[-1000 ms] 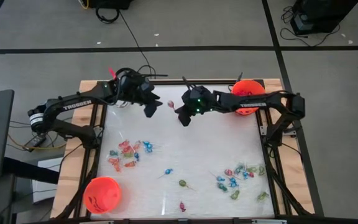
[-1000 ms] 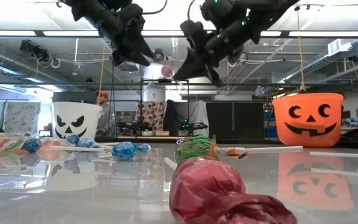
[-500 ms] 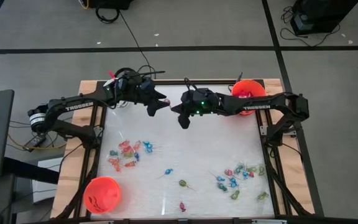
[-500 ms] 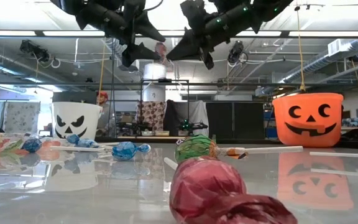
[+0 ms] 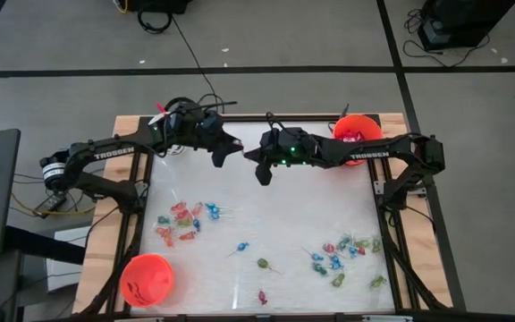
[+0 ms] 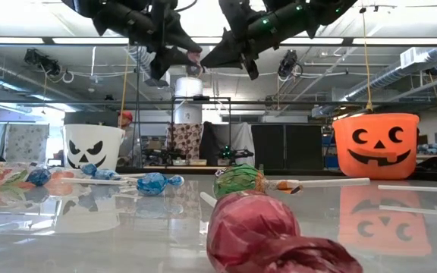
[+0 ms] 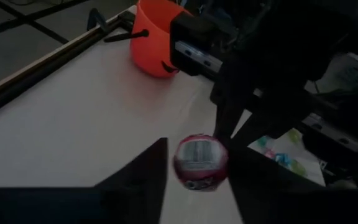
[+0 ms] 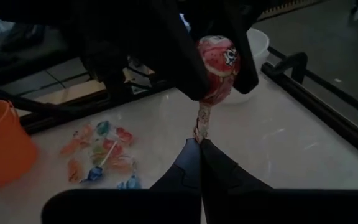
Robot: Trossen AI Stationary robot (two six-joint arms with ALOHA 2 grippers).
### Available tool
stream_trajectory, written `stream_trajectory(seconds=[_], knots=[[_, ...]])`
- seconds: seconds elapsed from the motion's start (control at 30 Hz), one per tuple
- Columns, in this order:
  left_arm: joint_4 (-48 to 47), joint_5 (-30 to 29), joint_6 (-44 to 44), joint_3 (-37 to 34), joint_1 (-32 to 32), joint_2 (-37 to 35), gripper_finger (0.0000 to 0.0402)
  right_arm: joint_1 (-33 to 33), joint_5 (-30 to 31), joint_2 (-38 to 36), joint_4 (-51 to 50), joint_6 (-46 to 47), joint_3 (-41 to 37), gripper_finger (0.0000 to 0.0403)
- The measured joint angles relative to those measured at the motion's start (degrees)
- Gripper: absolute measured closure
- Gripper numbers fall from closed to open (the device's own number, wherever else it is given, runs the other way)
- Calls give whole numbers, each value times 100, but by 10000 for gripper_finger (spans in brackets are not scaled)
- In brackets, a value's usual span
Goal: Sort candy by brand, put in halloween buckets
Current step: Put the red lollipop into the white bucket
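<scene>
White table top, black cables on grey floor, perhaps a person far behind

Red-wrapped lollipop held aloft, stick down, between both pincers. Loose candy clusters on the counter; white bucket far left, orange buckets far right and near left.

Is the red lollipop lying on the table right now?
No, the red lollipop is up in the air, its stick pinched by the right hand and its head between the left hand's fingers.
</scene>
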Motion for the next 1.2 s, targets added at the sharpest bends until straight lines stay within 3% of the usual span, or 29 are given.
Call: stream_trajectory(seconds=[0.1, 0.27, 0.47, 0.6, 0.77, 0.93, 1.2], knots=[[132, 15, -54, 0, 0, 0, 291, -3, 13, 0, 12, 10, 0, 395], [-43, -175, -86, 4, 215, -33, 294, -103, -46, 0, -102, 306, 0, 347], [-1762, -904, 353, 435, 762, -236, 282, -262, 32, 7, -941, 617, 0, 268], [-2986, -1810, 1005, 674, 1249, -413, 279, -354, 47, 313, -1433, 142, 0, 237], [-3916, -2073, 1546, 670, 2223, -468, 276, -464, -248, 801, -1625, -79, -1, 234], [-4096, -2099, 1585, 577, 3098, -461, 275, -489, -241, 1155, -1648, -238, 0, 237], [-4139, -2350, 1576, 577, 3612, -402, 274, -613, -373, 1530, -1974, -325, 0, 239]])
